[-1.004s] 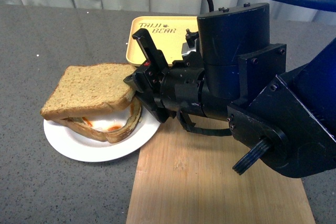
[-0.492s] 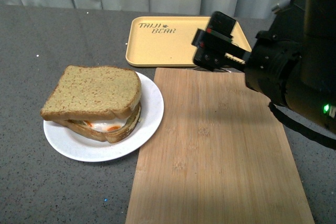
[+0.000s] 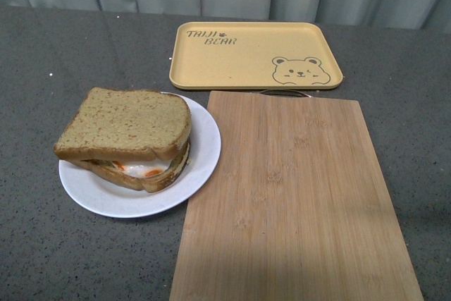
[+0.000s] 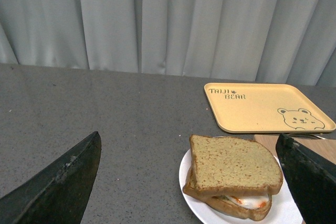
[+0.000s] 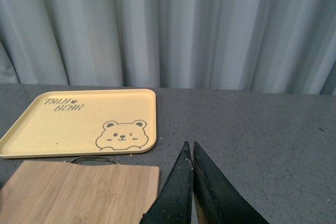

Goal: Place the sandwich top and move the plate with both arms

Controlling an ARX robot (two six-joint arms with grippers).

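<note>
Sandwich top (image 3: 127,123) lies flat on a lower slice (image 3: 134,176), and the pair sits on the plate (image 3: 204,142). Its corners are turned slightly off those of the slice below. White egg (image 3: 151,167) with orange-red smears shows between the two at the near edge. The plate rests on the grey table (image 3: 56,54), on the left side in the front view. Its right rim lies at the left edge of a wooden board (image 3: 296,195); whether they touch I cannot tell. A yellow tray (image 3: 239,58) with a bear drawing lies behind the board, with nothing on it.

Neither arm shows in the front view. In the left wrist view the left gripper (image 4: 187,139) is spread wide and holds nothing. Its two dark fingers (image 4: 58,187) frame the plate from above and apart. In the right wrist view the right gripper (image 5: 190,150) has its fingers (image 5: 210,192) pressed together with nothing between them, over bare table just beside the board's far corner. A pale curtain (image 5: 168,24) hangs behind the table.
</note>
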